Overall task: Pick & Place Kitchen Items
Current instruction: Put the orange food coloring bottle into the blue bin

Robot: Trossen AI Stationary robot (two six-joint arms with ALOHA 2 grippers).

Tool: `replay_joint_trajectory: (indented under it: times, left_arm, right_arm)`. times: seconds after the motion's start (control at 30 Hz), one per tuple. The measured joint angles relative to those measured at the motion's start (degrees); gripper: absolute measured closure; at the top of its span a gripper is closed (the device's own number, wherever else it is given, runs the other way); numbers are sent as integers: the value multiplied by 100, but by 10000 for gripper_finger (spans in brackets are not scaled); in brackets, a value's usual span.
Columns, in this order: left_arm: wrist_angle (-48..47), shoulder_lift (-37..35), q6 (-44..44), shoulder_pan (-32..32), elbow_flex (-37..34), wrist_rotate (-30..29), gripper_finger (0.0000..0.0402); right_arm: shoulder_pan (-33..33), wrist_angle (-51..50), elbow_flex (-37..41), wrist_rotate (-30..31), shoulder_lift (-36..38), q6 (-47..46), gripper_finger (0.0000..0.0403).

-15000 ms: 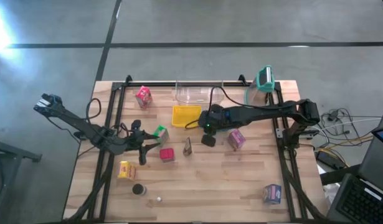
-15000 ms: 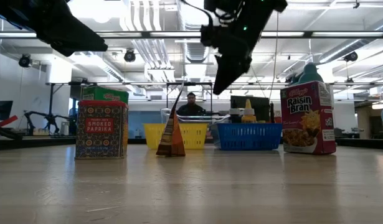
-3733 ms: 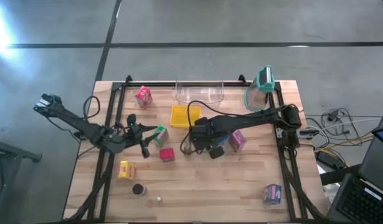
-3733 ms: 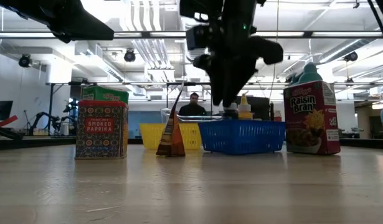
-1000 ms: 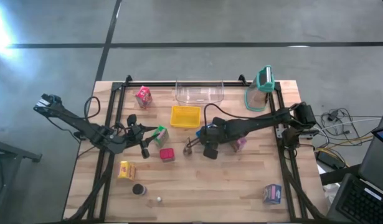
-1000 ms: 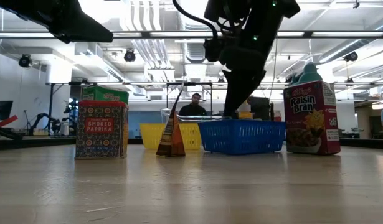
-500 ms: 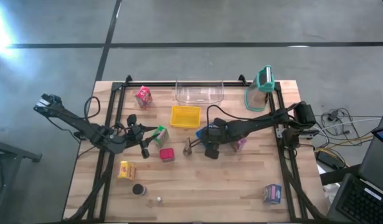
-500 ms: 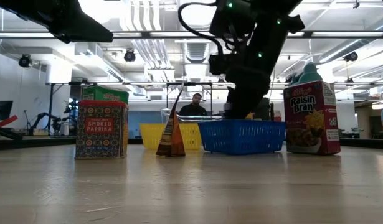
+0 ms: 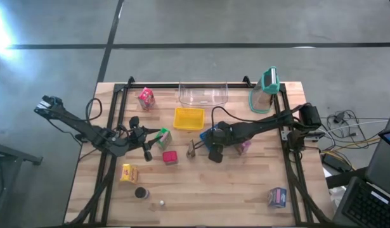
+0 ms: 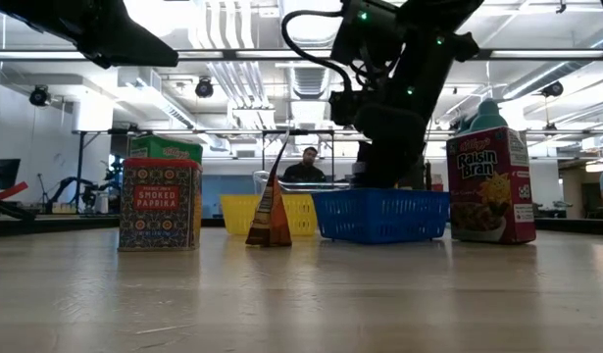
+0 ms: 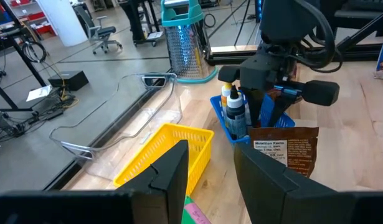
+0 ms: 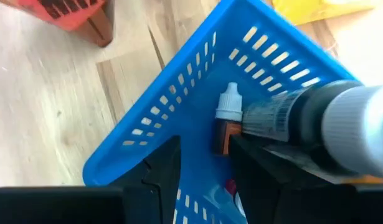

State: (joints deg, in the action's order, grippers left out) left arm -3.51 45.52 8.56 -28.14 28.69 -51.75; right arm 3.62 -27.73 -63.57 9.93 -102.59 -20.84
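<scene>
Wooden worktop (image 9: pixel 245 183) scattered with cartons. Right pincer (image 9: pixel 213 140) over blue basket (image 11: pixel 275 116), fingers apart, empty; 2 bottles (image 11: pixel 233 111) stand inside. Left pincer (image 9: pixel 146 138) near green carton (image 9: pixel 163 135), fingers apart, empty.

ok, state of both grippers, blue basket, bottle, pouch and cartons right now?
Blue slotted plastic basket: upright, holding bottles.
Right gripper: open, down inside that basket.
Small white-capped dropper bottle: inside basket, ungripped.
Left gripper: open, waiting beside green carton.
Brown foil pouch: standing upright.
Red paprika tin: upright.
Purple raisin-bran carton: upright.
</scene>
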Motion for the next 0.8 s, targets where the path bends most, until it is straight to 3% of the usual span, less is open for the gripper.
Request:
replay_joint_trajectory:
  times: [0.6, 0.8]
  left_arm:
    - [-103, 2, 0, 0, 0, 0, 266]
    - [-103, 2, 5, 0, 0, -1, 266]
  right_arm:
    - [-184, -63, -285, -188, -402, 247, 267]
    - [-180, -208, -309, -225, -404, 219, 281]
